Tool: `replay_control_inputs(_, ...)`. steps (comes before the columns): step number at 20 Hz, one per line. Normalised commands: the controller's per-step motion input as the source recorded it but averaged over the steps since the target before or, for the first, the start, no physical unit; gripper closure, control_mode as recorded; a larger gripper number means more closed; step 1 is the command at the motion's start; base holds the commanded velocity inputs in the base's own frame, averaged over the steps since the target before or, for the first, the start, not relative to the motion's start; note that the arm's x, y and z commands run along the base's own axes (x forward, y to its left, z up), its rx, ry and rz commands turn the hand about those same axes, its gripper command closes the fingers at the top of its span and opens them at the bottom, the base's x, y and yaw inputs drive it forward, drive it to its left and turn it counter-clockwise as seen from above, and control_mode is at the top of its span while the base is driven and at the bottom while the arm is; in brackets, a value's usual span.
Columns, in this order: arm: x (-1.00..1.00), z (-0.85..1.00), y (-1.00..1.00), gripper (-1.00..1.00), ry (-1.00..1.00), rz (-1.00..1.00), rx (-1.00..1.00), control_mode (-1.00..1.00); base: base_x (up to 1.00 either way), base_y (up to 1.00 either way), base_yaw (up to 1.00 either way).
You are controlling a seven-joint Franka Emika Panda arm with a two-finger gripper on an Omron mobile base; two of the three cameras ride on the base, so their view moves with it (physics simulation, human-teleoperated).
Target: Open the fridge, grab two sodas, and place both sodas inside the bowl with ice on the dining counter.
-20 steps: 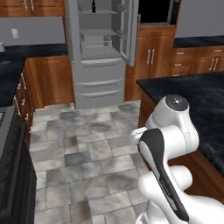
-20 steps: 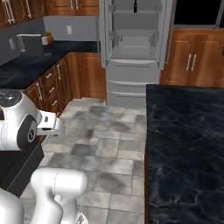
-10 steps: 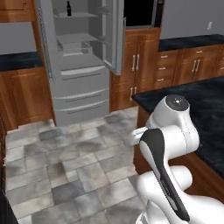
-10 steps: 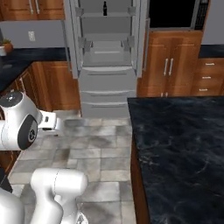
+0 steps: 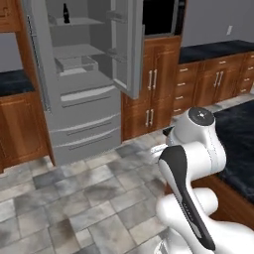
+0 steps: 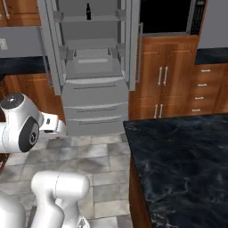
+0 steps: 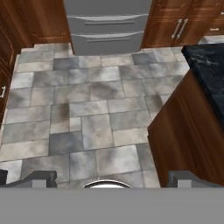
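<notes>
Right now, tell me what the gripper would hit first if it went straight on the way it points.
Most likely the tiled floor: the open gripper aims down at it, short of the fridge drawers. The dining counter cabinet lies beside that line; depth is unclear.

Home kitchen interior.
Open steel fridge, reddish-brown wood cabinets, black stone counter, built-in microwave, stone-tile floor.

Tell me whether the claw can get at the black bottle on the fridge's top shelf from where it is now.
Probably not yet. The fridge doors stand open and the bottle is unblocked, but the open claw points down at floor tiles, well short of that high shelf.
</notes>
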Motion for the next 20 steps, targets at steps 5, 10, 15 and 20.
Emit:
replay_control_inputs(5, 0.00, 0.00, 0.00, -1.00, 0.00, 0.00, 0.00, 1.00, 1.00, 0.37, -0.21)
replay_control_inputs(10, 0.00, 0.00, 0.00, -1.00, 0.00, 0.00, 0.00, 1.00, 1.00, 0.33, -0.21)
replay_control_inputs(15, 0.00, 0.00, 0.00, -1.00, 0.00, 0.00, 0.00, 1.00, 1.00, 0.20, -0.17)
replay_control_inputs(20, 0.00, 0.00, 0.00, -1.00, 0.00, 0.00, 0.00, 1.00, 1.00, 0.04, -0.11)
